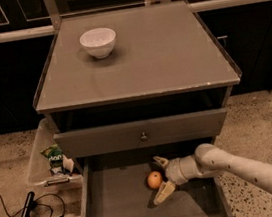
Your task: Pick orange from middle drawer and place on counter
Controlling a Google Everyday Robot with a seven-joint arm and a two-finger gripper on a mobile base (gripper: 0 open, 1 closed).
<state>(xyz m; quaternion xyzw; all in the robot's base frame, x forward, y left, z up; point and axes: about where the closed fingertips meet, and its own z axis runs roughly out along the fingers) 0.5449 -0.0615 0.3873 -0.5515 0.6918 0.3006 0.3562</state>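
Just beside end effector (161,178), round orange (154,180)

Smooth cream plastic-looking claw (159,180) inside the matte grey middle drawer (117,200) beside the smooth-skinned orange (154,180); slightly glossy counter (162,61) above.

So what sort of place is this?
Likely a kitchen-style robot test area: a drawer unit with a counter and white bowl, loose cables on the speckled floor, and the gripper open in the middle drawer beside the orange.
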